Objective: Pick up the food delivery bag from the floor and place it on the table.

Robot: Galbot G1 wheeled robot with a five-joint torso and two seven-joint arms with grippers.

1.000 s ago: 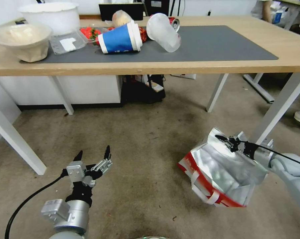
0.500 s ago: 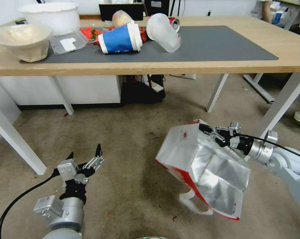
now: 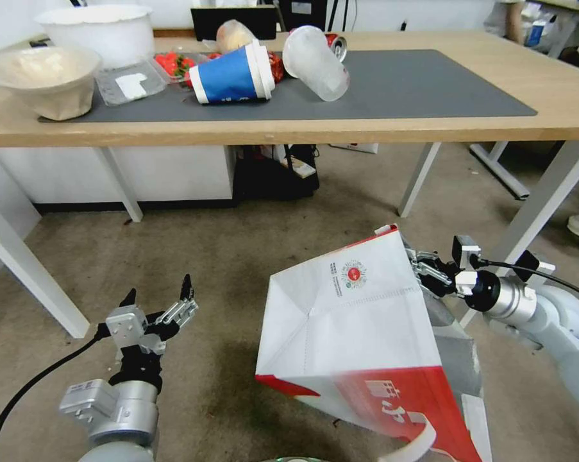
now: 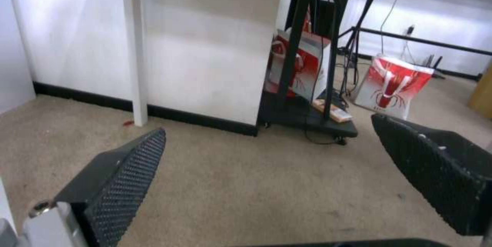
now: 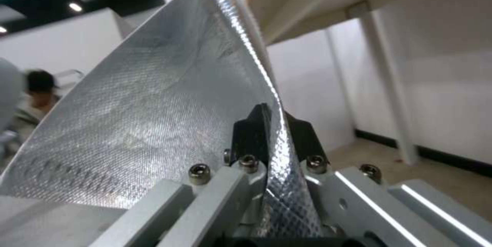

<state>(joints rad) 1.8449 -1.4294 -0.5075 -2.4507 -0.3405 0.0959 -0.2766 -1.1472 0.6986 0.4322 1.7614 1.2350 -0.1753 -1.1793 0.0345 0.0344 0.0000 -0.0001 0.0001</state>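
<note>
Head view shows the table (image 3: 392, 125) spanning the top of the scene, its light-wood top on white angled legs, with a dark grey mat (image 3: 417, 86) carrying a blue cup (image 3: 231, 74) and a clear cup (image 3: 315, 61), both on their sides, and two white bowls at the left end. Below it spreads the floor (image 3: 257, 256), brownish carpet with dark specks. The bag (image 3: 360, 327) hangs in the air over the carpet, in front of the table and to the right of centre, lower than the tabletop. It is tilted: its long axis runs from the upper corner near the table's right leg down toward the robot, the white face with the round red logo (image 3: 353, 274) turned up and toward the camera, the red side and a white strap at the low end. The right gripper (image 3: 424, 269) reaches in from the right with its arm about level, pinching the bag's upper rim; in the right wrist view its two dark fingers (image 5: 251, 135) are closed on the foil edge of the bag (image 5: 153, 116). The left gripper (image 3: 158, 305) is held low over the carpet at the left, pointing toward the table, fingers spread apart and empty; in the left wrist view the left gripper (image 4: 266, 162) has bare carpet (image 4: 246, 185) between its pads, with a white wall behind.
</note>
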